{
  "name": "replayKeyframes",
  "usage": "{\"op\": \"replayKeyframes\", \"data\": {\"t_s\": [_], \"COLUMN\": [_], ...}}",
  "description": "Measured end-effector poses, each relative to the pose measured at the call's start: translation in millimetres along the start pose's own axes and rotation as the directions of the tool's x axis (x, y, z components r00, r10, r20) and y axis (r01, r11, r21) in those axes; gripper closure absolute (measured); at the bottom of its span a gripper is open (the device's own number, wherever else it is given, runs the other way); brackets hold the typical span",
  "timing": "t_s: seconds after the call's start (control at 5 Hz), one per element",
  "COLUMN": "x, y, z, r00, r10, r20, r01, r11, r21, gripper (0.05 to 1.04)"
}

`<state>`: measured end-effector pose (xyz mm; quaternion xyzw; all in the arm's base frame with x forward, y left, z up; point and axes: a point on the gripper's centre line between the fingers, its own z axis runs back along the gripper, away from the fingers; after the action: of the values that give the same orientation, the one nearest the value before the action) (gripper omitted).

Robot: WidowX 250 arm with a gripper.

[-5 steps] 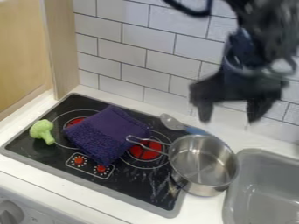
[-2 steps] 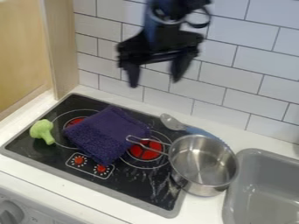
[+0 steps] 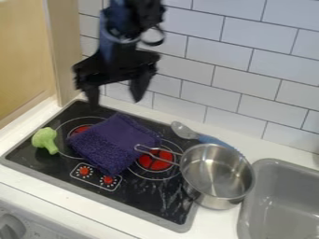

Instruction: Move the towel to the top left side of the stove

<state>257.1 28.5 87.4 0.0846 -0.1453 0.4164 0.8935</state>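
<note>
our gripper [image 3: 114, 98] has swung left across the tiles, fingers apart and empty, and is now above the purple towel [image 3: 115, 143] on the middle of the stove [image 3: 149, 202]; lowering to grasp seems next.

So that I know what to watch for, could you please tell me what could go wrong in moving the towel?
The loop handle of the metal pot reaches the right edge of the towel, so it might snag and shift the pot.

The broccoli sits just left of the towel and could be nudged.

The gripper is open above the loosely folded cloth; a shallow pinch might catch one layer and unfold it.
</note>
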Motion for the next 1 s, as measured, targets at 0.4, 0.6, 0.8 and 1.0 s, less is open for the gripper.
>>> {"op": "replayKeyframes", "data": {"t_s": [0.4, 0.6, 0.8, 1.0], "x": [-2.7, -11.5, -18.9, -23.7], "y": [-0.7, -6.9, -4.5, -6.8], "z": [-31.2, -47.7, -61.0, -69.9], "r00": [0.995, 0.989, 0.984, 0.978], "r10": [0.048, 0.026, 0.021, 0.027], "r20": [-0.091, -0.145, -0.178, -0.207], "r01": [-0.053, -0.035, -0.026, -0.030], "r11": [0.997, 0.997, 0.999, 1.000], "r21": [-0.053, -0.062, -0.021, -0.011], "gripper": [0.085, 0.085, 0.085, 0.085]}}
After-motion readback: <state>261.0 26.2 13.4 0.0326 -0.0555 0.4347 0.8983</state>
